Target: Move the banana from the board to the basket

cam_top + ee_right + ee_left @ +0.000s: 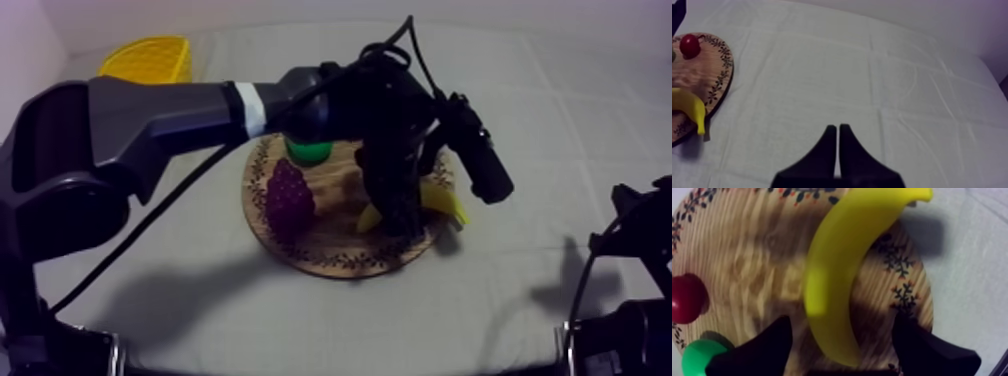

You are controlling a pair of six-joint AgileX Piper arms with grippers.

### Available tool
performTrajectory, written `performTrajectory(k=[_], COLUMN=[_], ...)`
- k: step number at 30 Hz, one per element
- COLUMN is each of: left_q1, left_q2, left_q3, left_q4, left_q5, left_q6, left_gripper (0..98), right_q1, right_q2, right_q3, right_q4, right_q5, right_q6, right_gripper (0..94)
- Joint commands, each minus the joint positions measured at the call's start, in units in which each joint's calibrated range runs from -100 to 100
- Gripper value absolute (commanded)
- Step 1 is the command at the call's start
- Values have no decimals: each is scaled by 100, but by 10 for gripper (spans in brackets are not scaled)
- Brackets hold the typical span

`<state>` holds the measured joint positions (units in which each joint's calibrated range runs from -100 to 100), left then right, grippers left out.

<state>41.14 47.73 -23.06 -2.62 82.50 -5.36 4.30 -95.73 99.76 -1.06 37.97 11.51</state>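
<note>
Banana: flat on the wooden board, directly between the wide-apart fingers of the left gripper, not yet clasped. Yellow basket: well apart from that gripper; grasp, lift, carry and release judged outstanding.

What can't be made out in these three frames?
Top view: left arm hides the banana middle and the left gripper; contact unreadable there.
Top view: green fruit mostly behind that arm; kind unclear.
Top view: yellow basket inside unseen at this slant.
Right wrist view: wooden board and banana cut off by the edge.
Left wrist view: fingers flank the banana; height above board unclear.
</note>
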Motion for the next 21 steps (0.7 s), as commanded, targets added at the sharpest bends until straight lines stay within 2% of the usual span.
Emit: performTrajectory(k=[1,6,9,16,21], left_q1=[15,43,49,26,-2], left_q2=[95,353,432,184,-347], left_q3=[-74,-415,-549,-613,-743], left_q4=[7,-33,-59,-182,-390], left_q5=[46,276,340,630,1047], left_q6=[-32,30,101,280,393], left_gripper=[602,373,288,237,230], right_q1=[-1,-1,-1,-1,-1], right_q2=[-2,-2,-2,-2,-2], right_q3=[2,2,2,2,2], right_q4=[1,1,1,1,1], right_q5=[1,1,1,1,1], right_q6=[-1,-1,-1,-1,-1], right_gripper=[3,3,3,3,3])
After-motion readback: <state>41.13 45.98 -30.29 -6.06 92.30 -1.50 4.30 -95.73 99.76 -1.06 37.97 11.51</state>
